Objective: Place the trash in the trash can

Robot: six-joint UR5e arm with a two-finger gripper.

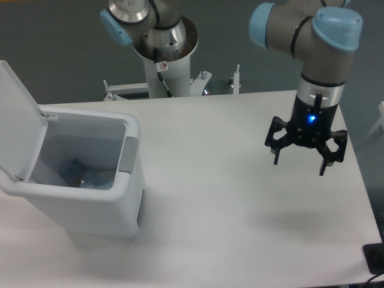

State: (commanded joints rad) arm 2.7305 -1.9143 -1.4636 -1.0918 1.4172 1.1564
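The white trash can (123, 198) stands at the table's left with its flip lid (15, 114) tilted open. Inside at the bottom lies bluish clear trash (84, 176); its exact shape is hard to tell. My gripper (299, 166) hangs above the right part of the table, far from the bin, open, with nothing between its fingers. A blue light glows on its wrist.
The arm's base column (165, 54) rises behind the table's far edge, with small brackets (235, 81) beside it. The table's right edge (355, 162) runs close to my gripper. A dark object (375, 258) shows at the bottom right corner.
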